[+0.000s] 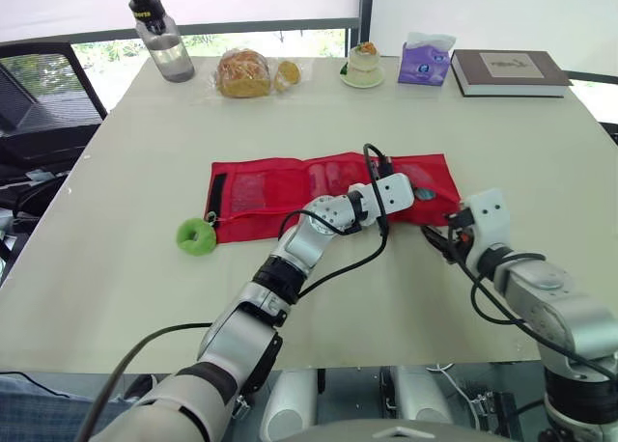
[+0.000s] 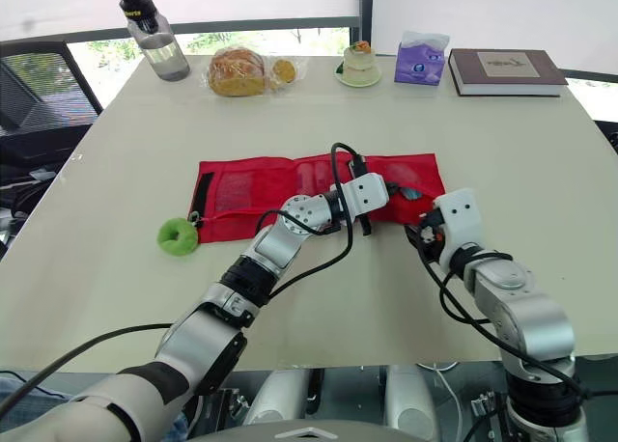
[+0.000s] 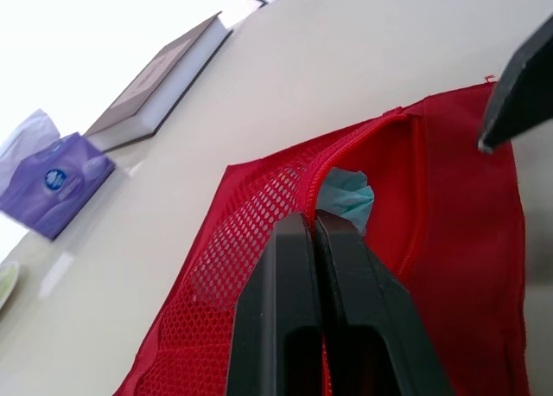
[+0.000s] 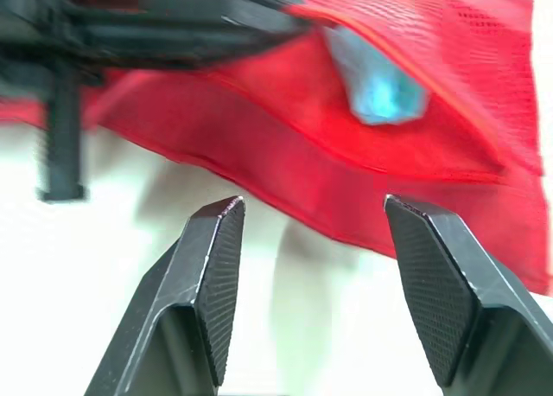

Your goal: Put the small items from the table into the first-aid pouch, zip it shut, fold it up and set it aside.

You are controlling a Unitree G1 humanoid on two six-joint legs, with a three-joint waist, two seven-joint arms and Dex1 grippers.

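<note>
The red first-aid pouch lies unfolded on the table, its mesh pocket at the right end held open. My left gripper is shut on the pocket's mesh rim, lifting it. A teal item sits inside that pocket. At the pouch's front right corner my right gripper stands open a little above the table, with nothing between its fingers. A green ring-shaped item lies on the table by the pouch's left front corner, next to its strap.
Along the far edge stand a water bottle, bagged bread, a small cake on a plate, a purple tissue pack and a book. A black chair sits off the table's left side.
</note>
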